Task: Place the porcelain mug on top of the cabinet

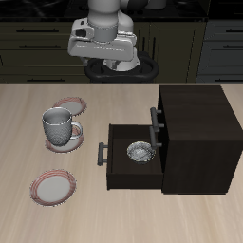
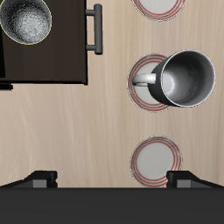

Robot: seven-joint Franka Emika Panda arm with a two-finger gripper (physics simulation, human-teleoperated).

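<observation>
No writing shows; the porcelain mug sits on a plate, the end effector spread apart.

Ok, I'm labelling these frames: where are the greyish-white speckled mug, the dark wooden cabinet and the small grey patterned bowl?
greyish-white speckled mug (image 1: 57,124): exterior view, outer wall.
dark wooden cabinet (image 1: 196,98): exterior view, flat top.
small grey patterned bowl (image 1: 140,152): exterior view, inside, in the open drawer.

Exterior: front, above. Wrist: straight down; both show mug.
</observation>
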